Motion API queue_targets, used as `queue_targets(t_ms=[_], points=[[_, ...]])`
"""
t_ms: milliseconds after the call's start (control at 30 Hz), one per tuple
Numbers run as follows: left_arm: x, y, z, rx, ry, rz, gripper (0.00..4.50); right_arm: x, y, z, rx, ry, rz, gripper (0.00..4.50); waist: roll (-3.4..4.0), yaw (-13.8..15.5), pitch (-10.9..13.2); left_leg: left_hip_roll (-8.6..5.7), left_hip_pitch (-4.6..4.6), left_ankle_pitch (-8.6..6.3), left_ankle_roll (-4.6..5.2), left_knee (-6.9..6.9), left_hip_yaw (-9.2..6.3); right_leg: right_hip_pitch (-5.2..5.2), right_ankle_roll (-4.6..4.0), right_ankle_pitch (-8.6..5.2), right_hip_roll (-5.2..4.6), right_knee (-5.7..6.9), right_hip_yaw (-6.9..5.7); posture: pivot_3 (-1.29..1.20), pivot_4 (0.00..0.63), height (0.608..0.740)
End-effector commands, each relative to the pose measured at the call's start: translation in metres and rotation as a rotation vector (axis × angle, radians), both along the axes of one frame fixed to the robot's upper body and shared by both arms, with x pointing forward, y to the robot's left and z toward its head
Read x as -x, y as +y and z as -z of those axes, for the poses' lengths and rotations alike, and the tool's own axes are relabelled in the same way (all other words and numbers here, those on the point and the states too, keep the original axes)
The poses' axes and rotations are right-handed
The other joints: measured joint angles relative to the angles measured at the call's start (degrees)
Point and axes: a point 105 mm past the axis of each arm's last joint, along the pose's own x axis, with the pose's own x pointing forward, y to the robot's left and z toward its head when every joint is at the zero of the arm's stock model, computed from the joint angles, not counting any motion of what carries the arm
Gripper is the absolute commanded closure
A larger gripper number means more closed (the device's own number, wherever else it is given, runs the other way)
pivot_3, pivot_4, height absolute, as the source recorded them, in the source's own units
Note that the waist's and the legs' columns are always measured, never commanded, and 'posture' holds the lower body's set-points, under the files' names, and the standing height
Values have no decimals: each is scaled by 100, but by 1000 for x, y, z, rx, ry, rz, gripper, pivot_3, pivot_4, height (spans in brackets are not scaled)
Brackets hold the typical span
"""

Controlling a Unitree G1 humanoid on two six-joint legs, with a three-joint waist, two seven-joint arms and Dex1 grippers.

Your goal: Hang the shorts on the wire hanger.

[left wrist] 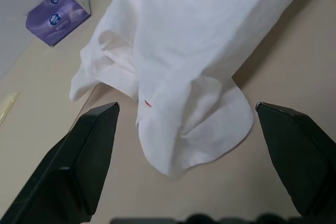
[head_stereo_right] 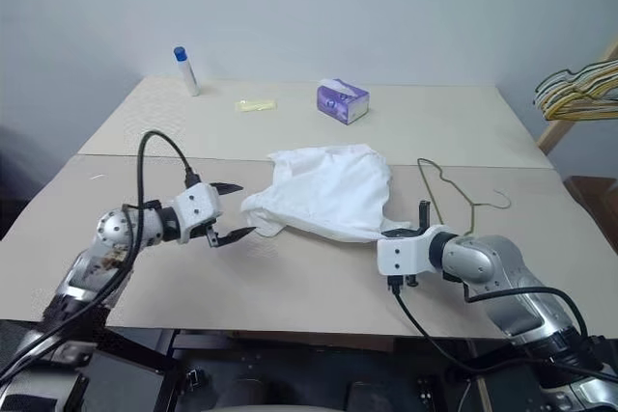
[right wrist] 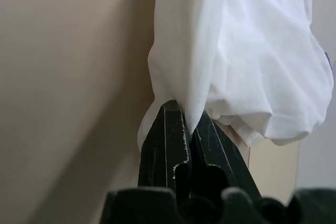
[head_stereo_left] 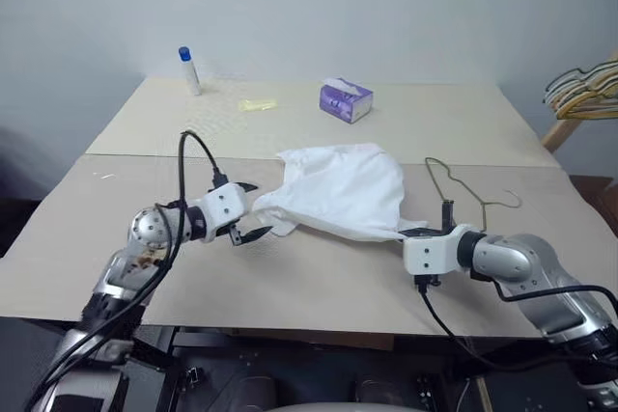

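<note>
Fingers of the right gripper (right wrist: 190,129) pinch the near right edge of the soft, rumpled white cloth shorts (head_stereo_left: 343,190); the left gripper (head_stereo_left: 249,211) gapes beside their left corner. The right gripper hides part of the thin grey wire hanger (head_stereo_left: 462,190) lying right.

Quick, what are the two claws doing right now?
Left gripper: open, at the edge of the shorts.
Right gripper: shut on the shorts.

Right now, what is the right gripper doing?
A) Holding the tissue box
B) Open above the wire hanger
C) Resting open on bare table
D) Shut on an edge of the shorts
D: the right wrist view shows the right gripper with fingers pinched together on a fold of the shorts.
</note>
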Motion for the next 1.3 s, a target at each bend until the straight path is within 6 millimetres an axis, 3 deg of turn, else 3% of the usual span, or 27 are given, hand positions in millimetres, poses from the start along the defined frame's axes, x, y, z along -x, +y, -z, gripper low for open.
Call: queue_targets(t_ms=[33,133,300,533,667,767,867,967,1067,1167,1200,1233,1300], points=[[-18,-8,14,-82,-18,-1,0,0,2,-14,-8,-43,-9,4474,-1,8,-1,0,-1,0,0,1,0,0,1,1,0,-1,-1,13,0,740],[-34,-14,21,-124,-54,-20,573,0,1,-15,-8,-45,-7,4500,-2,2,-1,-3,-4,0,0,9,0,3,4,2,0,-4,-2,2,0,740],[-42,-28,18,-94,-81,12,2081,-1,1,-18,-9,-51,-4,4500,-3,-77,-2,-2,-10,0,0,15,1,0,6,3,0,-7,-1,-8,0,740],[-38,-13,13,-136,-105,45,4339,3,0,-23,-6,-47,-17,4500,-2,-210,-1,-1,-7,2,-4,16,0,1,6,3,0,-2,0,-10,0,740],[-21,12,-9,-218,-166,106,4466,18,-3,-32,1,-7,-60,4500,-2,-272,-1,1,-10,2,-4,15,0,-4,7,3,0,-5,1,-13,0,740],[3,27,-30,-229,-159,156,4466,36,-8,-42,12,60,-110,4500,-1,-275,-1,2,-10,2,-3,16,2,-1,8,3,-1,-6,6,-10,0,740],[21,48,-36,-287,-119,183,4466,43,-15,-50,-27,138,-144,4500,-1,-279,-1,7,-7,0,0,20,2,0,8,3,-1,-3,6,3,0,740],[2,60,-38,-285,-146,69,4466,16,-25,-61,-97,96,-82,4500,1,-268,6,10,19,-1,2,21,3,26,8,9,1,0,3,19,0,740],[-42,55,-59,-224,-248,-77,4466,-48,-31,-96,-160,-106,33,4500,-9,-278,31,8,99,12,20,22,10,111,26,24,2,-16,2,28,0,740],[-91,47,-111,-140,-413,-256,4466,-110,-28,-148,-257,-342,162,4500,-14,-288,38,6,120,36,23,16,7,133,55,25,3,-28,1,36,0,740],[-107,47,-135,-110,-495,-360,4466,-129,-29,-168,-283,-430,228,4500,-15,-286,38,3,91,42,20,16,5,103,21,51,3,-21,4,39,0,740],[-121,48,-177,-17,-628,-519,4466,-149,-33,-199,-277,-614,333,4500,-15,-287,38,1,68,45,15,14,5,79,8,62,3,-18,8,39,0,740],[-127,51,-239,113,-840,-726,4466,-162,-36,-253,-296,-914,448,4500,-18,-280,35,-3,11,58,-6,14,10,2,8,64,1,6,23,41,0,740]])
